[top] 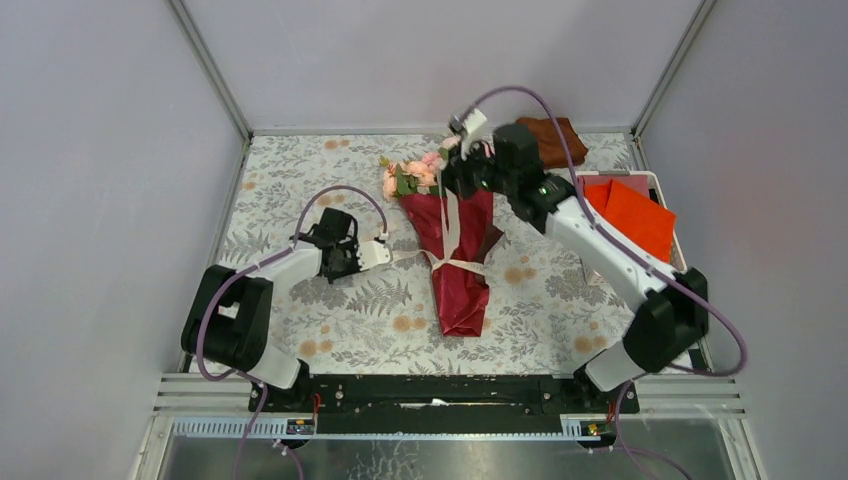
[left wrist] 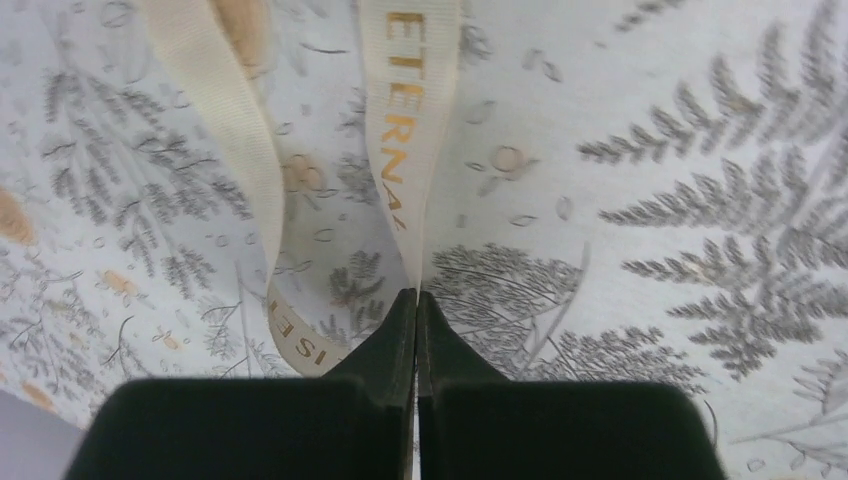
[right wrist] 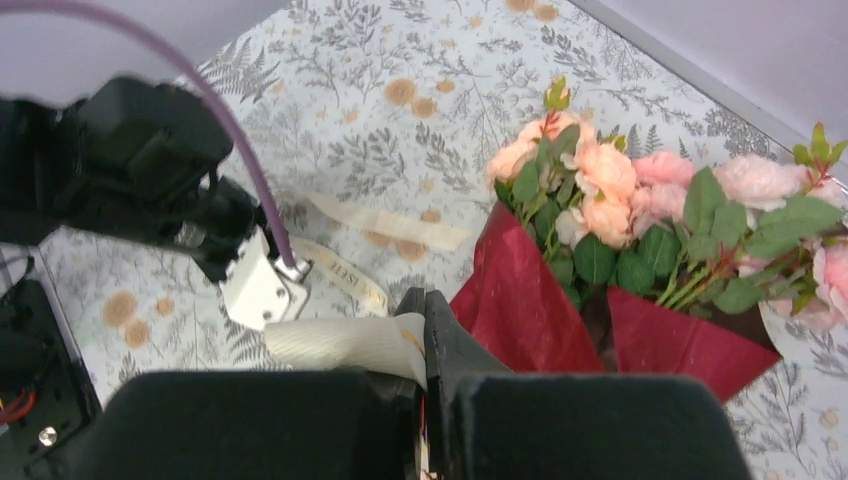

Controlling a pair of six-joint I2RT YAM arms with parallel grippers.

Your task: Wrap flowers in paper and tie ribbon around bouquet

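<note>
The bouquet (top: 458, 255) lies near the middle of the bench (top: 290, 175). Its long axis runs from the far edge toward the near edge. The flowers (top: 415, 176) point to the far edge, and the narrow tip of the cone points to the near edge.

The paper (top: 462, 290) is a dark red, slightly glossy, creased sheet rolled into a cone around the stems. The ribbon (top: 457, 265) is flat, woven and cream-white, and it crosses the cone about halfway along. One strand runs up over the paper to the right fingers (top: 452, 185), and another leads off toward the left edge to the left fingers (top: 390, 255).

The left wrist view shows the left fingers (left wrist: 416, 300) pressed together on the ribbon (left wrist: 410, 150). It also shows gold lettering on the ribbon, which the overhead view is too small to show.

The right wrist view shows the right fingers (right wrist: 425, 305) clamped on a band of ribbon (right wrist: 345, 345) just beside the cone's open mouth. It shows the peach and pink roses (right wrist: 620, 190) and green leaves close up.

Only the overhead view shows the brown cloth (top: 552, 140) at the far right corner and the orange sheets (top: 638, 218) by the right edge.
</note>
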